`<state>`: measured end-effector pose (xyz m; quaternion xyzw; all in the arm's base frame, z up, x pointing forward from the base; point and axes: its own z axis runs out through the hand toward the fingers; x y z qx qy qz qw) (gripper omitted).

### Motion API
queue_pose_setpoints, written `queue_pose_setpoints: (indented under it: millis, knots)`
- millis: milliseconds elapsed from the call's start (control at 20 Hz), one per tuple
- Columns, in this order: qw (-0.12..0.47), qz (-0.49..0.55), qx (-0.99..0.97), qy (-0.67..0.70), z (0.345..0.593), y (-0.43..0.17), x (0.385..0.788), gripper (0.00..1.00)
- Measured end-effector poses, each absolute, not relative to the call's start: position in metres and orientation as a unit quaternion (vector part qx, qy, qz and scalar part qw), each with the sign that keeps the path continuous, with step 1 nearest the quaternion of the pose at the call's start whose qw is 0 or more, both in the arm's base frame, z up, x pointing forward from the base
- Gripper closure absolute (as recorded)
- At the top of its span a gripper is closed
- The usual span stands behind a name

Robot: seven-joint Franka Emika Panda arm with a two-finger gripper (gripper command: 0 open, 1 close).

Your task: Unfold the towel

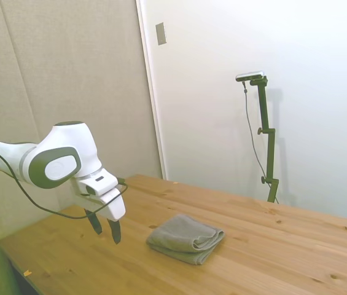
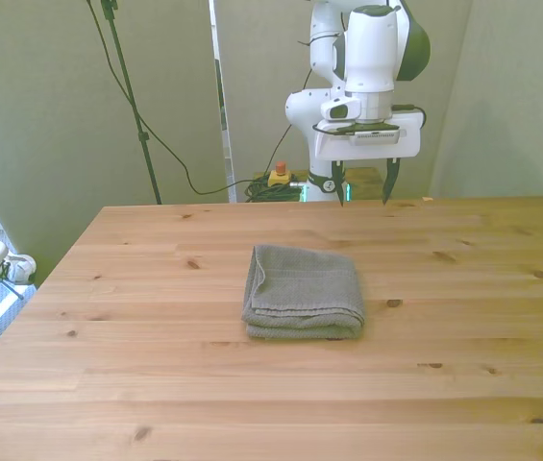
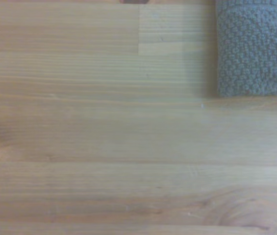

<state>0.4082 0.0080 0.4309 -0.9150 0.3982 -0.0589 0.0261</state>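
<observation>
Right now the towel (image 1: 186,238) lies folded on the table (image 1: 284,258), low and centre in the side view, a thick grey pad with its layered edges stacked toward the lower right of that frame. Seen from the front, the towel (image 2: 304,303) sits just right of centre in the frame, roughly square, with its thick folded edge along the bottom side and a loose flap curling down its left side. The gripper (image 1: 104,228) hangs at the left of the side view, above the wood and clear of the towel, nothing between its dark fingers (image 1: 115,232). From the front, the gripper (image 2: 364,188) shows in the upper middle of the frame, above the table's far edge (image 2: 502,200), its jaws spread wide apart and pointing down. Up close, the wrist view shows mostly bare planks, with one corner of the towel (image 3: 256,46) and its knobbly weave in the frame's upper right.
</observation>
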Motion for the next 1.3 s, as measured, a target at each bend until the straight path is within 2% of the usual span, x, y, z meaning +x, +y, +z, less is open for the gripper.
queue_pose_setpoints:
  millis: [200, 450, 550, 700, 800, 950, 1300]
  knots:
    - [0.036, -0.066, -0.904, 0.420, 0.437, -0.010, 0.414, 0.00]
    - [0.064, -0.095, -0.832, 0.543, 0.466, -0.154, 0.439, 0.00]
    - [0.072, -0.098, -0.803, 0.583, 0.466, -0.212, 0.450, 0.00]
    - [0.086, -0.094, -0.779, 0.614, 0.455, -0.262, 0.473, 0.00]
    - [0.094, -0.088, -0.783, 0.609, 0.442, -0.267, 0.496, 0.00]
    - [0.113, -0.075, -0.788, 0.600, 0.438, -0.261, 0.503, 0.00]
    - [0.112, -0.049, -0.799, 0.589, 0.411, -0.247, 0.523, 0.00]
